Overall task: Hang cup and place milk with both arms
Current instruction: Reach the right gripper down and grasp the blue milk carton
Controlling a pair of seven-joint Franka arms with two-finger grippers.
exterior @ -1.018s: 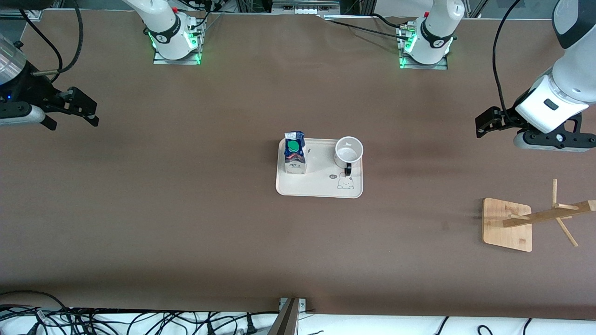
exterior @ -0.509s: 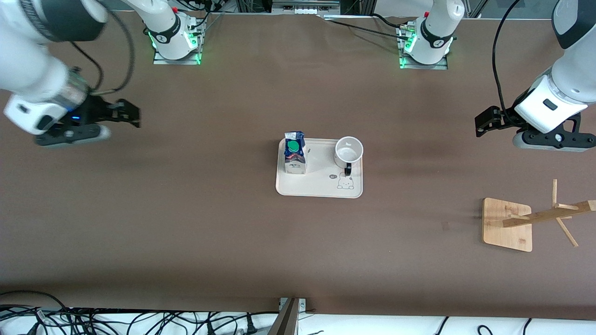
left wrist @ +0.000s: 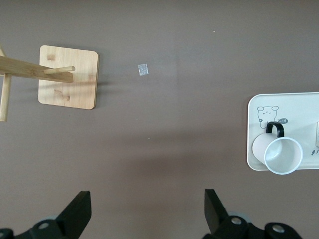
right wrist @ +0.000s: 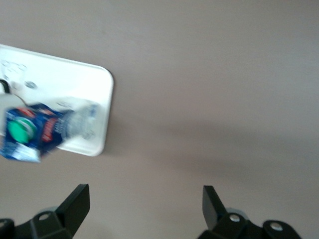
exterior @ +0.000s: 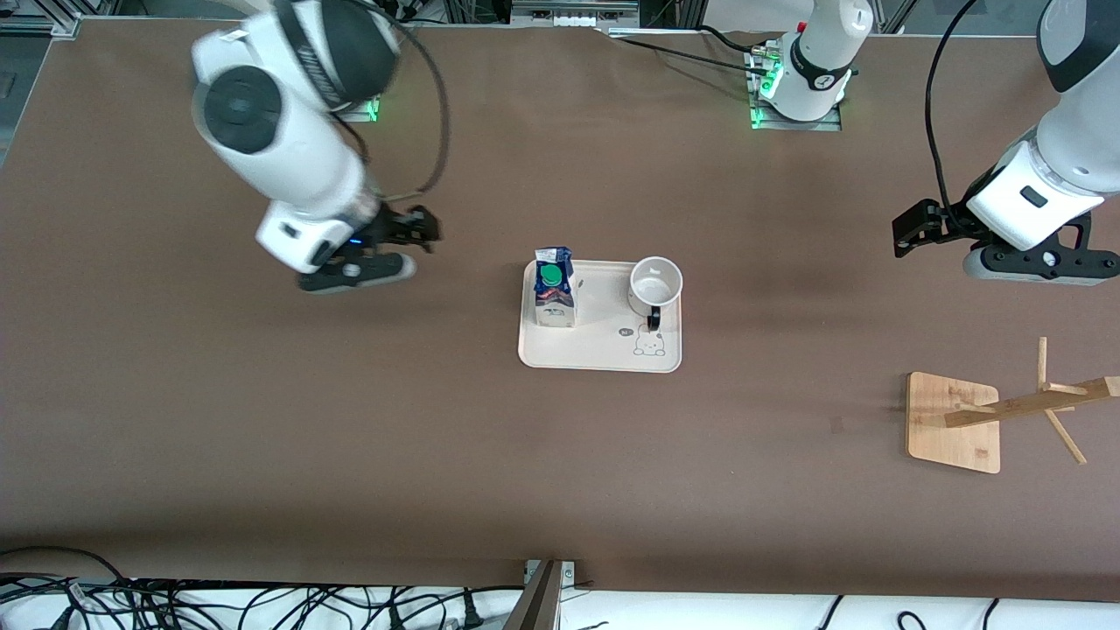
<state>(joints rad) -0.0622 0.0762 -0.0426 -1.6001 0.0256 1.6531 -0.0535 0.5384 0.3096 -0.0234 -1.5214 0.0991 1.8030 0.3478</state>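
1. Front view: at frame centre, one tray [exterior: 599, 354] carries one milk [exterior: 555, 298] and one cup [exterior: 655, 284]. One wooden rack [exterior: 954, 423] stands at lower right. The right gripper [exterior: 418, 229] hangs upper left over bare table; the left gripper [exterior: 910, 232] waits at upper right.
2. Left wrist view: fingers [left wrist: 77, 215] spread wide, holding nothing; the cup is at the right edge.
3. Right wrist view: jaws wide, empty; the milk is at the left edge. A fast sideways approach could tip the carton.
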